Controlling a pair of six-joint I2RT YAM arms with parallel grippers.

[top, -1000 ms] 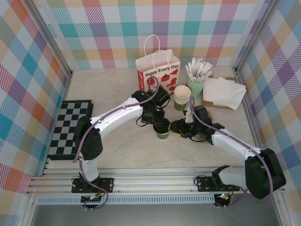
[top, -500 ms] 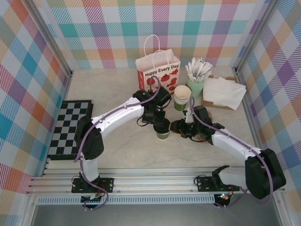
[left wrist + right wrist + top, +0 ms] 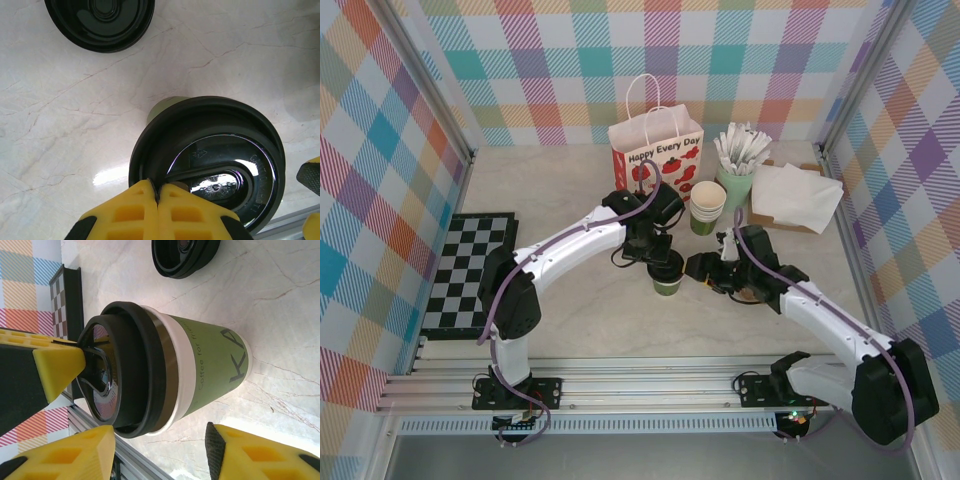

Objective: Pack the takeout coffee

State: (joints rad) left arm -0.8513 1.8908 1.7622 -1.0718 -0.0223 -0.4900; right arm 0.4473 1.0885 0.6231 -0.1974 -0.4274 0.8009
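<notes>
The right gripper [image 3: 704,268] has been widened and drawn back from the takeout coffee [image 3: 667,282]; the left gripper [image 3: 157,192], jaws together, is rested on its lid [image 3: 220,130].

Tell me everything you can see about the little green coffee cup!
The cup is small and looks like green paper, with dark lettering, a cream band under the rim and a shiny black plastic lid fitted on top. It stands upright on the pale marble table. The left gripper, shut, rests its yellow tips on the lid. The right gripper is open beside the cup and does not seem to touch it.
</notes>
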